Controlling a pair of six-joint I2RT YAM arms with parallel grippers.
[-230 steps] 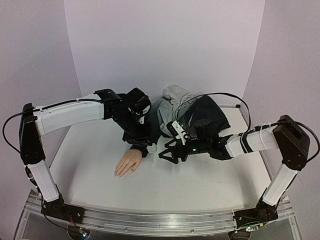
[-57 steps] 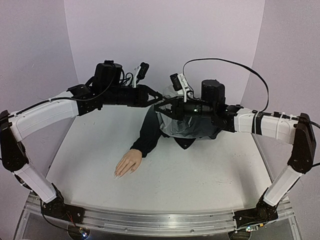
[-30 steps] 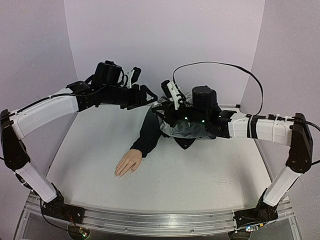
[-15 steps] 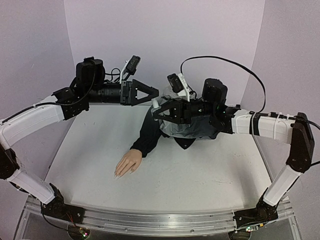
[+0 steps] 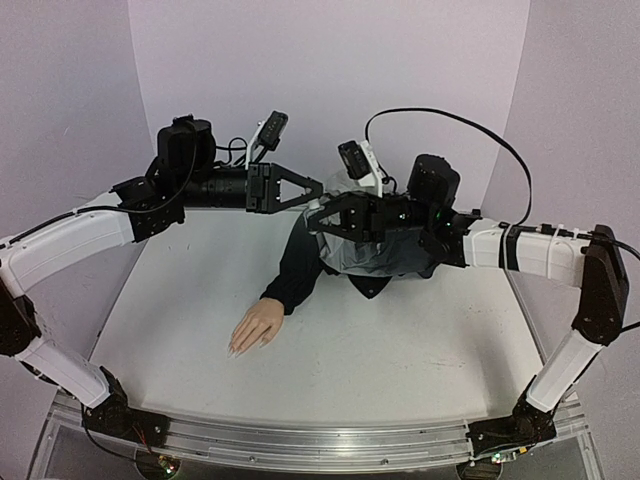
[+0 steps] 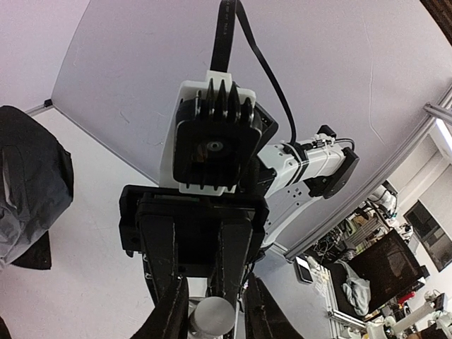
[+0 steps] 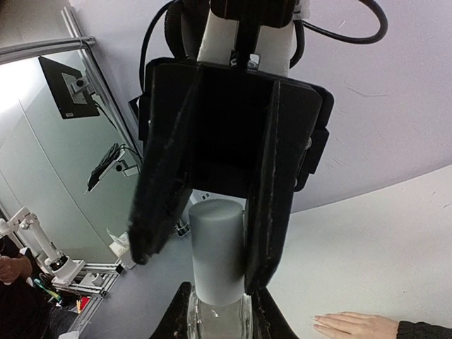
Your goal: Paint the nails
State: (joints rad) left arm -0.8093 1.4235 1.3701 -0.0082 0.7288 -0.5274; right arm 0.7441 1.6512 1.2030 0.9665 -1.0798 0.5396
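The flesh-coloured mannequin hand point(image 5: 257, 326) lies flat on the table in a dark sleeve point(image 5: 295, 265). Its pale nails point(image 5: 234, 350) point to the near left and also show in the right wrist view as nails point(image 7: 316, 319). My right gripper point(image 5: 322, 216) hangs above the sleeve, shut on a small clear bottle point(image 7: 219, 321) with a grey cap point(image 7: 219, 247). My left gripper point(image 5: 312, 188) meets it tip to tip, and its jaws straddle the cap point(image 6: 210, 316). One of its fingers point(image 7: 272, 183) touches the cap. The other is blurred and a little apart.
A heap of grey and black cloth point(image 5: 385, 255) lies behind the sleeve at the table's back middle, and shows as dark cloth point(image 6: 28, 176) in the left wrist view. Purple walls close in the table at the back and sides. The right arm's cable point(image 5: 450, 125) loops overhead.
The left gripper drew back to the left, then returned to the right gripper's tip, and its jaws narrowed round the cap. The right gripper kept hold of the bottle and rose slightly.
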